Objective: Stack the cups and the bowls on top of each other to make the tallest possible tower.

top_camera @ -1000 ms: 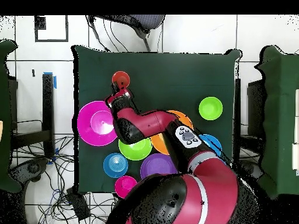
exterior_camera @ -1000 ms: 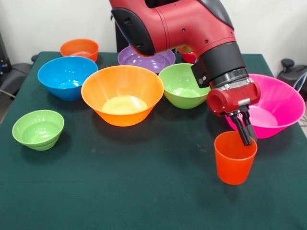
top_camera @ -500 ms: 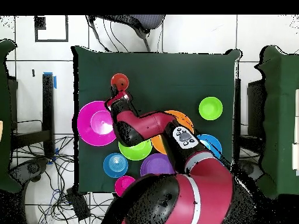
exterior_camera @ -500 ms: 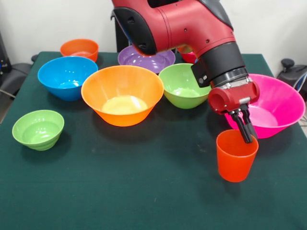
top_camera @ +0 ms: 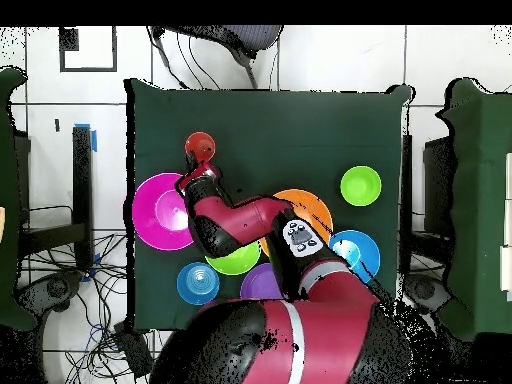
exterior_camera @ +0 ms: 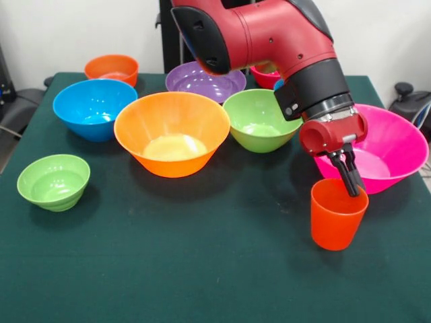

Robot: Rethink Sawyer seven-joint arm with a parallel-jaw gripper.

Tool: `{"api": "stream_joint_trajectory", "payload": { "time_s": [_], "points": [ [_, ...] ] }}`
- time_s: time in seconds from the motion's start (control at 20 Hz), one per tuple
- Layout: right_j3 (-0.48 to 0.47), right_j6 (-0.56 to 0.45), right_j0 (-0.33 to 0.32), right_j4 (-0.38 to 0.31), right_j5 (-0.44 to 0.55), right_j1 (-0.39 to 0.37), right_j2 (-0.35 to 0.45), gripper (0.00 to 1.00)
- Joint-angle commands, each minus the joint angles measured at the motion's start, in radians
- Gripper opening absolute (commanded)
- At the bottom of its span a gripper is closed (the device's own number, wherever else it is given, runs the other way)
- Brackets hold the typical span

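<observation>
Orange-red and translucent, the cup [exterior_camera: 338, 222] stood upright on the green tabletop [exterior_camera: 202, 269], nearest the camera of all the task's things and to the right in the front view. The end effector [exterior_camera: 351, 180] reached down at its far rim, its dark fingers [exterior_camera: 348, 173] closed together on the cup's wall, one seeming to sit inside the rim; the overhead view showed the cup [top_camera: 199, 146] just past the arm's tip, beyond the big pink bowl [top_camera: 160, 211].

Level with the cup at the far left sat the small green bowl [exterior_camera: 53, 181], well apart from it. Behind the cup, the large pink bowl [exterior_camera: 384, 148] lay just beside it, partly hidden by the red wrist. Further back stood the large orange bowl [exterior_camera: 172, 133], touching or nearly touching the medium green bowl [exterior_camera: 258, 120] on its right, with the medium blue bowl [exterior_camera: 93, 108] on its left. Farthest off were the small orange bowl [exterior_camera: 112, 68], the purple bowl [exterior_camera: 205, 81] and a magenta-red bowl [exterior_camera: 268, 76] mostly hidden by the arm. A small blue bowl [top_camera: 198, 283] showed clearly only from overhead. Every bowl sat separately on the tabletop.
</observation>
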Motion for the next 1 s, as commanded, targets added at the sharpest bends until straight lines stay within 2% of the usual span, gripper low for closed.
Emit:
{"api": "stream_joint_trajectory", "payload": {
  "time_s": [0.05,1.0],
  "points": [
    [-0.079,0.056,0.045,-0.073,-0.006,0.024,-0.073,0.0],
    [-0.114,0.082,0.075,-0.085,-0.059,0.056,-0.118,0.0]
  ]
}}
